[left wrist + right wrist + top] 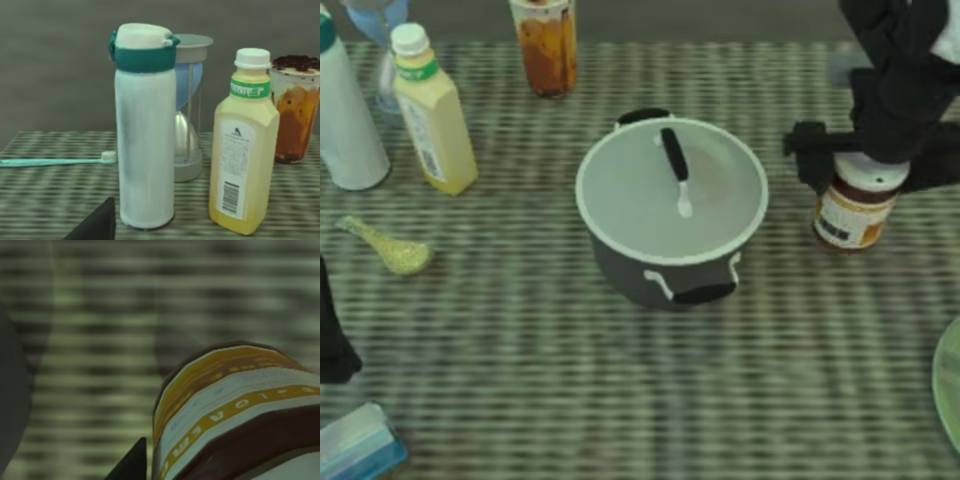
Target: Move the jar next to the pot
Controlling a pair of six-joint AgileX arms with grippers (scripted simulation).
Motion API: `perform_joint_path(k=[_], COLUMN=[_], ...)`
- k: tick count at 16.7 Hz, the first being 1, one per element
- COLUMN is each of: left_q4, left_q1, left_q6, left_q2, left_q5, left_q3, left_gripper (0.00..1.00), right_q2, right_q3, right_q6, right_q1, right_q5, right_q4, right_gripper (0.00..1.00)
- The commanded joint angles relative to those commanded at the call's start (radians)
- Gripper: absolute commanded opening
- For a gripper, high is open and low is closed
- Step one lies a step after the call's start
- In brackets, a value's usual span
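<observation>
The jar (855, 205), squat with a white lid, dark brown contents and a yellow-white barcode label, is to the right of the pot, a short gap away. The pot (670, 215) is dark grey with a pale white-rimmed lid and black handles, at the table's middle. My right gripper (872, 165) comes down over the jar's lid, its black fingers (810, 150) on either side. In the right wrist view one fingertip (132, 465) lies against the jar's label (235, 405). My left gripper (332, 350) is parked at the left edge, open, holding nothing.
At the back left stand a white flask with a teal cap (345, 110), a yellow bottle (432, 115), an hourglass (190, 100) and a shorter clear cup of orange-brown iced drink. A spoon (385, 245), a blue-white box (360, 445) and a green plate rim (950, 385) lie nearer.
</observation>
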Motion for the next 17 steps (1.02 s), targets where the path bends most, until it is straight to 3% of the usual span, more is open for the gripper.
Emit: perform_joint_path(k=[8, 17], left_q4=[0.000, 0.000], left_q1=[0.000, 0.000], left_q6=[0.000, 0.000], left_q2=[0.000, 0.000], left_q5=[0.000, 0.000], left_q3=[0.000, 0.000], left_gripper=[1.00, 1.00], right_q2=[0.036, 0.036], right_q3=[-0.067, -0.067], right_q6=[-0.001, -0.001], right_q1=[0.002, 0.002], right_q5=[0.002, 0.002], right_q4=[0.105, 0.105], right_gripper=[0.00, 0.68])
